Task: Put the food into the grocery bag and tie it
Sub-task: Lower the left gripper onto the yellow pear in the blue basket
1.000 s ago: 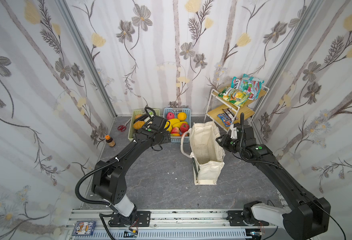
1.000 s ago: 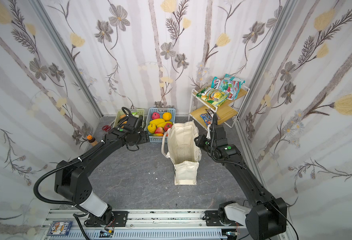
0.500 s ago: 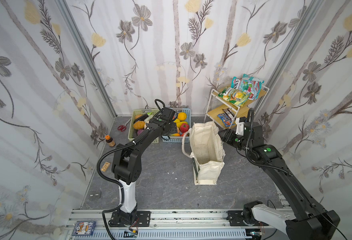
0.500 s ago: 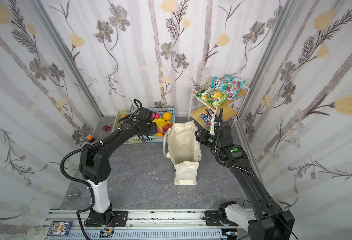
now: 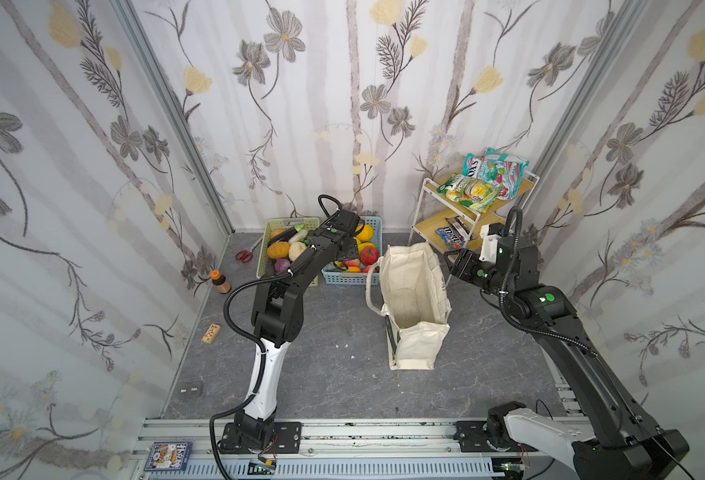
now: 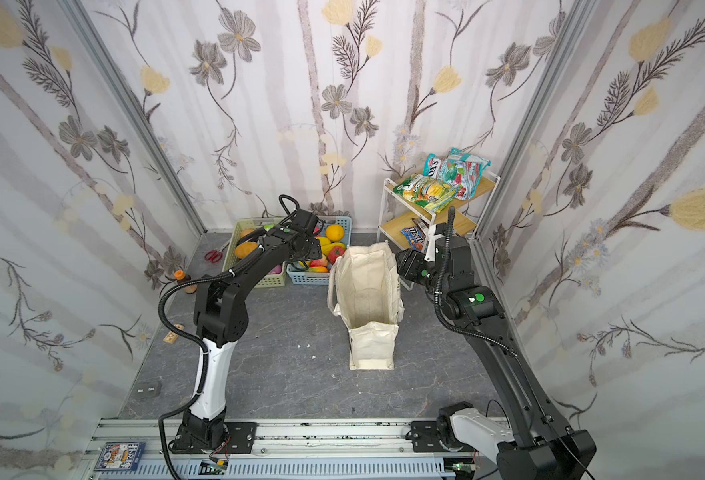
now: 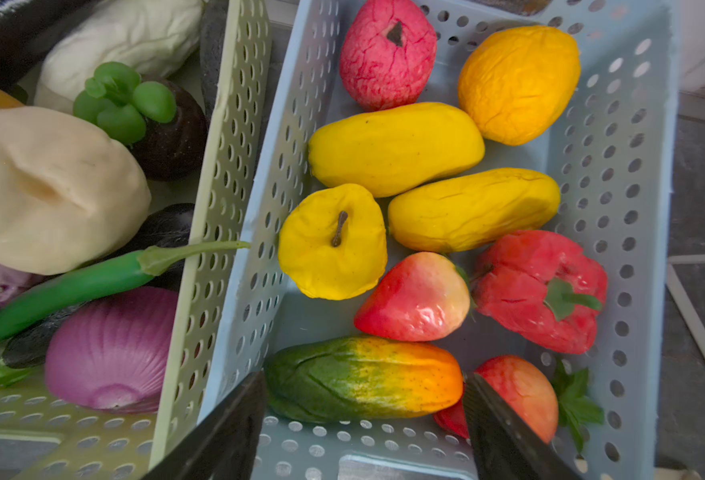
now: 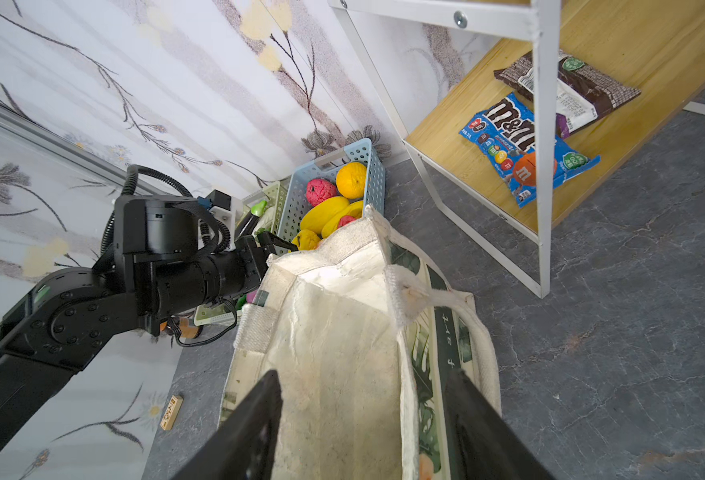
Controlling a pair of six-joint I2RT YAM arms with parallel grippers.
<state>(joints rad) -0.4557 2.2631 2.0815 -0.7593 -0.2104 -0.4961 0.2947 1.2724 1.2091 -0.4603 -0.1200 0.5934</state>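
Our left tool (image 7: 363, 384) is spread wide and grips nothing. Its two fingers stand just off the two ends of the green-to-orange fruit (image 7: 342, 374), which lies crosswise directly beneath it at the near end of the blue basket (image 7: 616, 208). We read that straddle as lining up a grasp along the fruit's length, a wide bite that would leave little room to spare. Farther out from the fingers lie a strawberry, a red pepper and the yellow pieces. Off to one side, the green basket (image 7: 217, 166) stands against the blue one.

Our right tool (image 8: 363, 376) is also spread and empty. It hangs over the mouth of the grocery bag (image 8: 342, 332) with the printed wall running between its fingers. We cannot tell whether either finger touches the cloth; we judge it is there to keep the mouth open. The bag stands upright on the worktop (image 5: 334, 374), and no food shows inside it. Beyond it, the blue candy packet (image 8: 517, 149) lies on the shelf (image 8: 633, 54).
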